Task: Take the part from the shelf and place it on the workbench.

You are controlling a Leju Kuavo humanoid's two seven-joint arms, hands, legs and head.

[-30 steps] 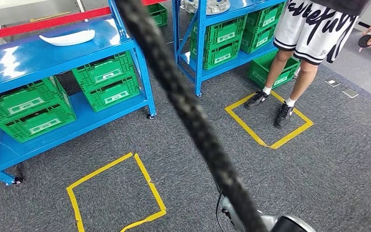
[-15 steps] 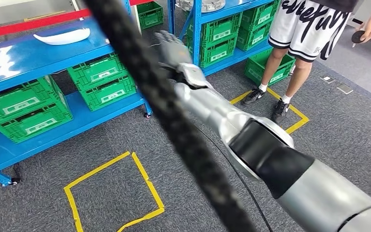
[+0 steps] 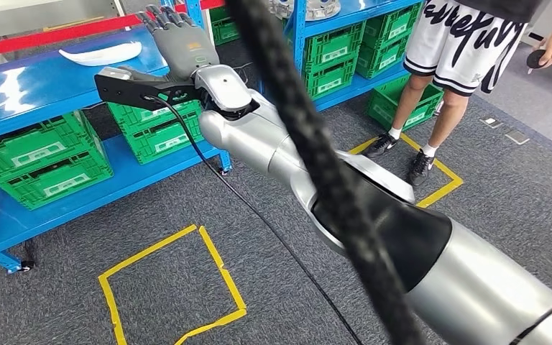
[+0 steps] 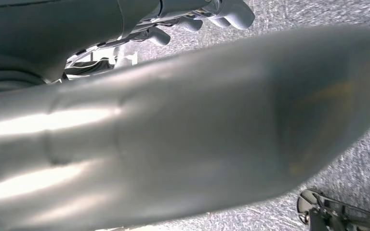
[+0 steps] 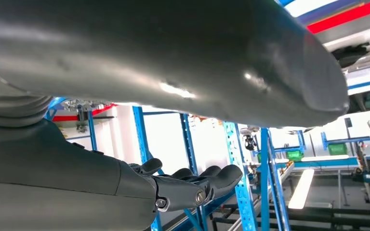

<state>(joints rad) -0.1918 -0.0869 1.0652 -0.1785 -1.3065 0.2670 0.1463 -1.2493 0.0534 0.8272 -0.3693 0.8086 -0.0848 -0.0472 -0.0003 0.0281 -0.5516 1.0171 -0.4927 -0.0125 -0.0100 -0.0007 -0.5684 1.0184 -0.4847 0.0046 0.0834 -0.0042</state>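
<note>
Raised at the end of the silver right arm, the right hand (image 3: 176,39) is spread with its dark grey fingers (image 3: 159,17) apart and holds nothing; it hangs over the near edge of the blue shelf (image 3: 36,86), beside the white part (image 3: 100,53) but not touching it. In the right wrist view the same hand (image 5: 192,185) shows dark, smooth, rounded fingers fanned out in front of blue uprights. A black bracket (image 3: 133,85) juts sideways from the wrist, and a thin black cable (image 3: 259,215) trails down from it along the arm.

Curved and smooth, the part is a long glossy white shell, tapering to a point at one end and lying flat on the shelf's shiny blue metal top. Below that top, ribbed green plastic crates (image 3: 39,162) with pale labels sit stacked in pairs on the lower deck. A second blue rack (image 3: 298,65) behind holds more green crates.

Left hand (image 4: 207,17): in the left wrist view, pale grey fingers curl above speckled grey carpet; whether they grip anything I cannot tell.

A thick black braided hose (image 3: 316,165) crosses the head view diagonally. Yellow tape squares (image 3: 172,287) mark the coarse grey carpet (image 3: 510,208), and a person in patterned white shorts (image 3: 467,39) stands on one.
</note>
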